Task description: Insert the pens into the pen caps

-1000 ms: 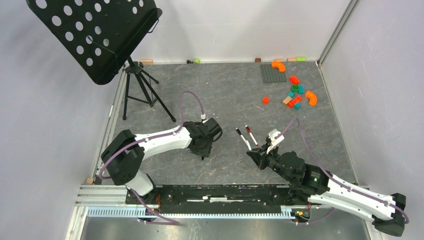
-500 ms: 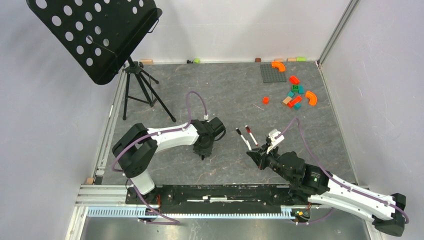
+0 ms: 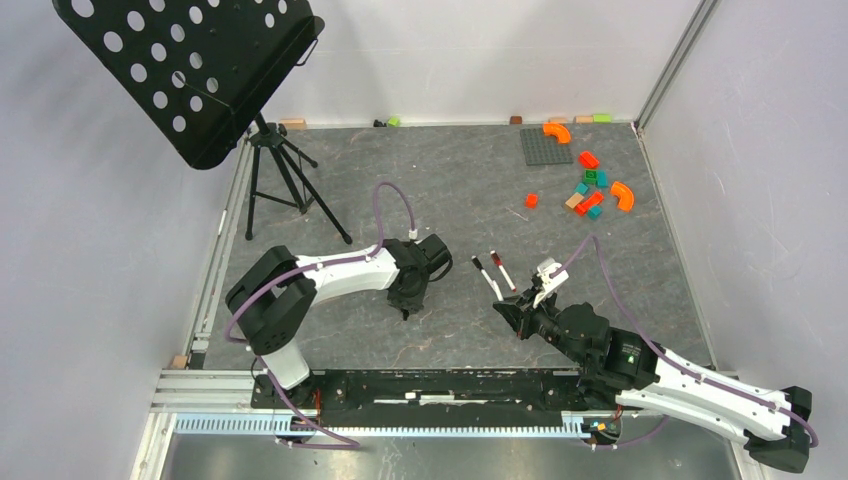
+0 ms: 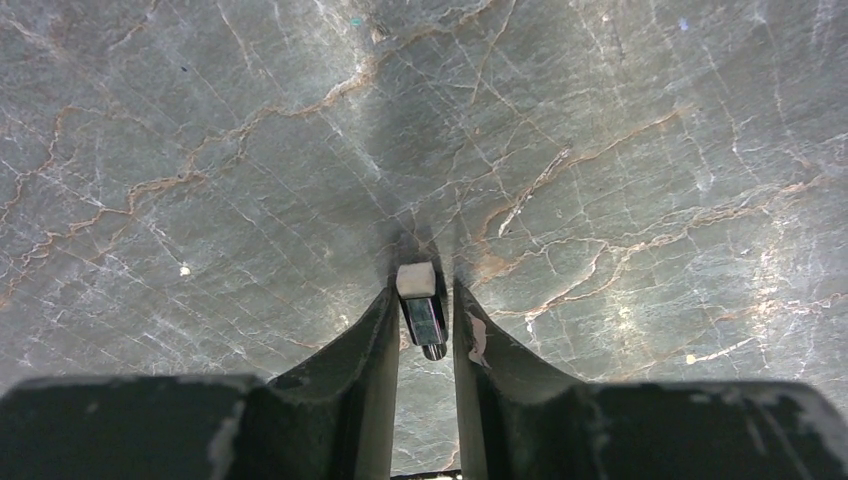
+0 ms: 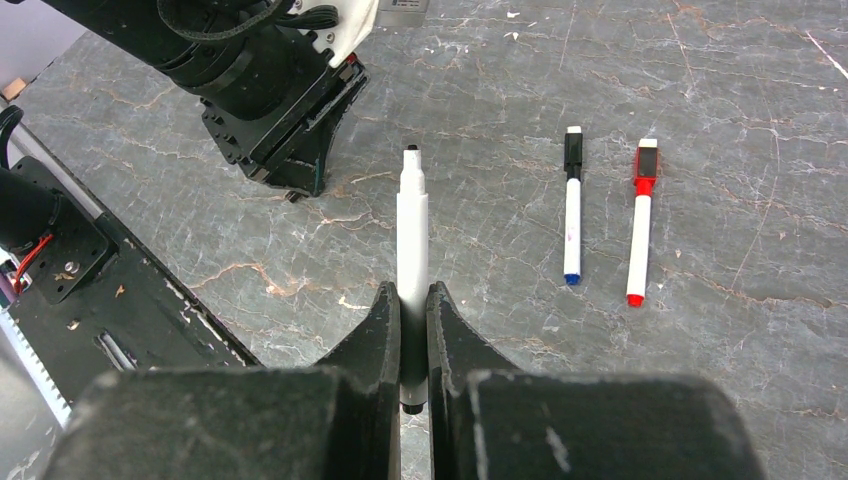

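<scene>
My left gripper (image 4: 425, 290) points down at the table, open, its jaws narrowly straddling a short black pen cap (image 4: 421, 312) with a white end. The cap lies against the left finger, with a small gap to the right finger. My right gripper (image 5: 412, 292) is shut on a white pen (image 5: 412, 220) whose bare black tip points past the left gripper (image 3: 405, 312). Two more pens lie side by side on the table. One pen (image 5: 572, 215) wears a black cap, and the other pen (image 5: 640, 225) wears a red cap.
A black music stand (image 3: 190, 70) on a tripod (image 3: 285, 185) stands at the back left. Coloured toy blocks (image 3: 590, 190) and a grey baseplate (image 3: 546, 146) lie at the back right. The arms' mounting rail (image 3: 440, 390) runs along the near edge.
The left arm's elbow has swung to the right while its gripper stayed over the same spot. The right arm and the pens on the table have not moved.
</scene>
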Robot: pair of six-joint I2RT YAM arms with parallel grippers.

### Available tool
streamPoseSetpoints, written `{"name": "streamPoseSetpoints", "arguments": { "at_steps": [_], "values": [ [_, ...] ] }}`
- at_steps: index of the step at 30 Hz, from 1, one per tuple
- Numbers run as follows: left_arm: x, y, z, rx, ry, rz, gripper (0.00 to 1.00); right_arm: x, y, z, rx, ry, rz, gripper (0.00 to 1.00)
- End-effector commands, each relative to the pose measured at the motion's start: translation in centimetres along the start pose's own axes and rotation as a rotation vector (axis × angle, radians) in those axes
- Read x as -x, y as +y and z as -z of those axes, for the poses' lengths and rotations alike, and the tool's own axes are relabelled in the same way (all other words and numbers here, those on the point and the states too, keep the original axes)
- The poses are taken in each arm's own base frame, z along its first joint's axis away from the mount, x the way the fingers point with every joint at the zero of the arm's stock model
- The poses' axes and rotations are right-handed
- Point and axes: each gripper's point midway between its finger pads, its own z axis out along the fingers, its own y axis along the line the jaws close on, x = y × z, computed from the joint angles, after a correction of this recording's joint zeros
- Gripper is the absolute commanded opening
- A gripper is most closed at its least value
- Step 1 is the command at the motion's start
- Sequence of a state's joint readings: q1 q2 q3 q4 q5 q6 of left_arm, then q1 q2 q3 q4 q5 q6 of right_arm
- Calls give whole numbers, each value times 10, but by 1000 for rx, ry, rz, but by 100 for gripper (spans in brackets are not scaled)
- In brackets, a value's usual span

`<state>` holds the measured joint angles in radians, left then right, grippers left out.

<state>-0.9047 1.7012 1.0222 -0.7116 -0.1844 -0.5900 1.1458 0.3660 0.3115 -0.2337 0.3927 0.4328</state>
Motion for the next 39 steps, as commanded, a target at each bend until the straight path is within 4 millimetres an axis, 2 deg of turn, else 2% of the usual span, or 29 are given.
{"name": "streamPoseSetpoints", "arguments": {
  "at_steps": [1,6,14,16,17,18,21,24,30,39],
  "values": [
    [5,4,-5,44,-9,27,30,6,6,-2,25,-31,-19,1],
    [0,9,-6,60,-6,40,29,5,5,-2,22,-32,-20,1],
    [-10,13,-8,66,19,41,21,3,6,-3,24,-27,-20,1],
    [-11,13,-9,65,23,41,15,3,6,-3,25,-27,-21,1],
    [-11,13,-9,64,21,42,7,3,6,-3,25,-26,-21,1],
    [-11,13,-9,65,19,42,2,3,7,-3,27,-28,-23,1],
    [-9,14,-8,56,-13,54,2,3,7,-4,28,-26,-23,1],
    [-2,11,2,7,-77,70,2,3,8,-4,29,-27,-27,1],
    [10,19,23,-13,-196,96,2,7,13,-6,49,-41,-52,1],
    [24,42,61,-3,-371,160,2,13,26,-17,87,-91,-135,0]
  ]
}}
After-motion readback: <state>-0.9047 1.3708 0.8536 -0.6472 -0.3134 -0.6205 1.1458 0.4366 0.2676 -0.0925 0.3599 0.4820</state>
